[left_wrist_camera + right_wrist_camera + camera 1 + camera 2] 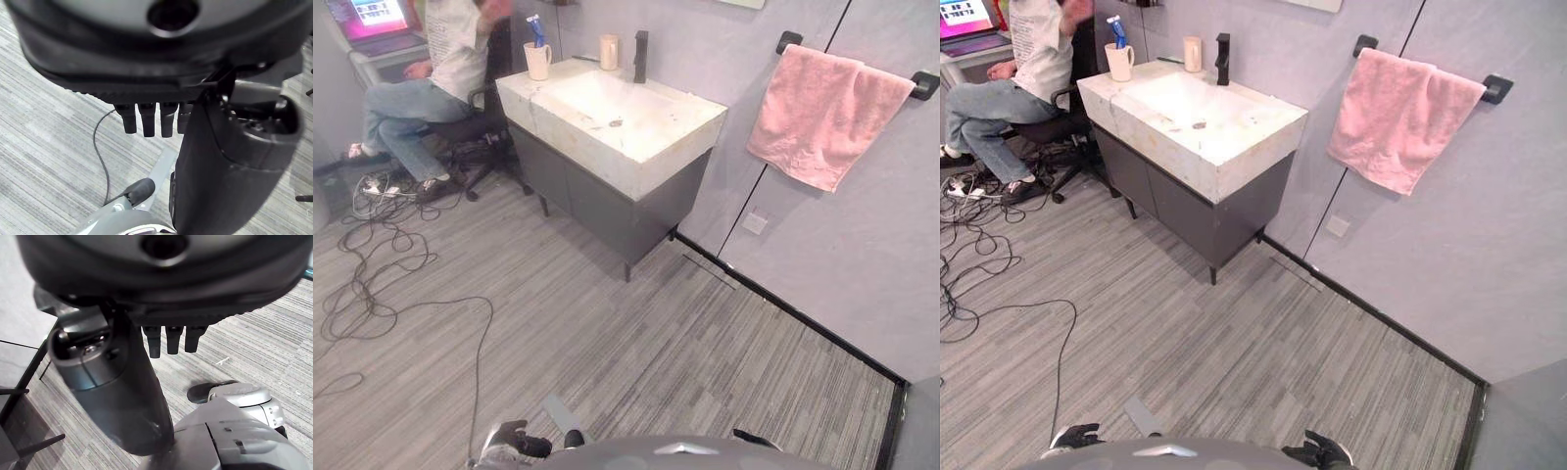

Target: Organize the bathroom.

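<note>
A white stone sink (658, 149) on a dark cabinet (597, 211) stands against the grey wall at the back. On its rim are a white cup (537, 62) holding a blue toothbrush, a beige cup (609, 51) and a black tap (640, 56). A pink towel (822, 113) hangs crookedly over a black bar (925, 84) on the wall to the right. My left hand (146, 121) and right hand (168, 341) hang low at my sides, far from the sink. Both hands' fingers are straight and hold nothing.
A person (440, 69) sits on a black office chair (470, 137) just left of the sink, by a lit screen (377, 18). Loose cables (372, 255) sprawl over the striped grey floor at the left. A black skirting strip (803, 313) runs along the wall.
</note>
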{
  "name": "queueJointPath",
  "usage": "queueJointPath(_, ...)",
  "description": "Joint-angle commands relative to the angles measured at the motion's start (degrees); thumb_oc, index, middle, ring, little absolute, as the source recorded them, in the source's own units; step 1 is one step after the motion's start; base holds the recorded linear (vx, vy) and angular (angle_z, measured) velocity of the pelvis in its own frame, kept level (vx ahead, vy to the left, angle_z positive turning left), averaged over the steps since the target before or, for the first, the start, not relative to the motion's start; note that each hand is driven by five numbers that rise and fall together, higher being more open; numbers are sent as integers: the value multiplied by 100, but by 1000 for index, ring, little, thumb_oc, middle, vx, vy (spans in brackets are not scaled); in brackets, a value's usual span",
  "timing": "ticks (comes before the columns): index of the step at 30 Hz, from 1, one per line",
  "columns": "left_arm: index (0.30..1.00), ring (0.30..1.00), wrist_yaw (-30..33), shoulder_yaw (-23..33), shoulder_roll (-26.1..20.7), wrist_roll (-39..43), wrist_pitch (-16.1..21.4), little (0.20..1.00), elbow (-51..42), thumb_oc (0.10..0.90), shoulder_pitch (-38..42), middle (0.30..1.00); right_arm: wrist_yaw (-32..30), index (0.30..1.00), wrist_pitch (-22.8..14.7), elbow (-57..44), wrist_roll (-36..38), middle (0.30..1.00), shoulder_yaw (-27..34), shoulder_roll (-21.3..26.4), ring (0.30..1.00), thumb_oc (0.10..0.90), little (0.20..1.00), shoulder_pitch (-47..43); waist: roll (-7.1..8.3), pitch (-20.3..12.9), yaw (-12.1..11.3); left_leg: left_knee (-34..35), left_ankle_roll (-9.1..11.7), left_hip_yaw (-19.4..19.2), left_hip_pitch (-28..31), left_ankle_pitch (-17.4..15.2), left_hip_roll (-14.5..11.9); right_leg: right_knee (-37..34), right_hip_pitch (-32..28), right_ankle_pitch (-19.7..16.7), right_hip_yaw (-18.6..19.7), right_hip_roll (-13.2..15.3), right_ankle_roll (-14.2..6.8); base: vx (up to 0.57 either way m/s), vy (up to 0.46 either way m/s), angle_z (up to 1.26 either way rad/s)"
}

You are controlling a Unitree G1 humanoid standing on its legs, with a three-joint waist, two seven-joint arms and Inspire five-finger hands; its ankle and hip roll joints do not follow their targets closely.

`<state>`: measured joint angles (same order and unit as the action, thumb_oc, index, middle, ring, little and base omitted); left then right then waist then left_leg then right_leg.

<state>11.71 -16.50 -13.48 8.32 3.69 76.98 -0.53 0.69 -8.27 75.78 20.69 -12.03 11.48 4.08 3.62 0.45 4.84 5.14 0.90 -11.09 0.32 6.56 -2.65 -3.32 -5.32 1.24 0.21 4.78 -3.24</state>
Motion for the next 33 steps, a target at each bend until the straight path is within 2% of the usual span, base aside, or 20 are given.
queueJointPath(1, 900, 900, -7, 6, 150, -306, 77, 900, 217, 800, 201, 900, 31, 900, -161, 66, -61, 900, -175, 61, 900, 800, 900, -323, -125, 185, -14, -14, -51, 511, 158, -385, -128, 26, 122, -452, -364, 158, -176, 0, 0, 0)
queueJointPath(18, 900, 900, -8, 61, 122, -158, 17, 900, 230, 800, 165, 900, -18, 900, 51, 111, -146, 900, -183, 112, 900, 800, 900, -379, -130, 212, -57, -14, -131, 632, 204, -421, -65, 348, 138, -322, -342, 211, -180, 7, 37, 1)
queueJointPath(21, 900, 900, -19, 68, 109, -224, -22, 900, 223, 800, 160, 900, 4, 900, 89, 110, -142, 900, -147, 117, 900, 800, 900, -405, -127, 227, -83, -14, -188, 693, 218, -443, -1, 511, 147, -306, -309, 263, -224, 36, 102, 9)
queueJointPath(25, 900, 900, -14, 64, 100, -241, -39, 900, 247, 800, 170, 900, 13, 900, 125, 97, -146, 900, -145, 95, 900, 800, 900, -427, -103, 230, -95, -14, -264, 753, 219, -467, 84, 812, 264, -458, -264, 340, -311, 25, 83, 18)
queueJointPath(29, 900, 900, 11, 91, 82, -174, -41, 900, 228, 800, 214, 900, -3, 900, 178, 65, -242, 900, -199, 42, 900, 800, 900, -514, -102, 278, -117, -14, -403, 751, 206, -473, 195, 1588, 541, -842, -195, 497, -358, 13, 138, 18)
queueJointPath(30, 900, 900, 16, 111, 70, -167, -32, 900, 214, 800, 233, 900, -12, 900, 198, 22, -296, 900, -222, 34, 900, 800, 900, -540, -131, 326, -108, -14, -456, 764, 206, -459, 244, 2078, 784, -1114, -139, 553, -365, -2, 123, 9)
queueJointPath(31, 900, 900, 19, 114, 68, -170, -31, 900, 210, 800, 238, 900, -14, 900, 205, 9, -297, 900, -225, 35, 900, 800, 900, -547, -144, 343, -108, -14, -469, 770, 203, -455, 252, 2234, 857, -1180, -123, 568, -365, -23, 185, 12)
queueJointPath(32, 900, 900, 37, 97, 57, -172, -48, 900, 193, 800, 257, 900, 3, 900, 187, -21, -315, 900, -224, 54, 900, 800, 900, -562, -205, 414, -108, -14, -506, 808, 205, -446, 268, 2853, 1186, -1433, -92, 598, -357, -27, 170, 11)
queueJointPath(33, 900, 900, 32, 81, 35, -199, -52, 900, 218, 800, 272, 900, 34, 900, 146, -31, -314, 900, -211, 85, 900, 800, 900, -552, -267, 475, -110, -14, -526, 867, 220, -437, 293, 3306, 1406, -1536, -99, 598, -322, -13, 175, 18)
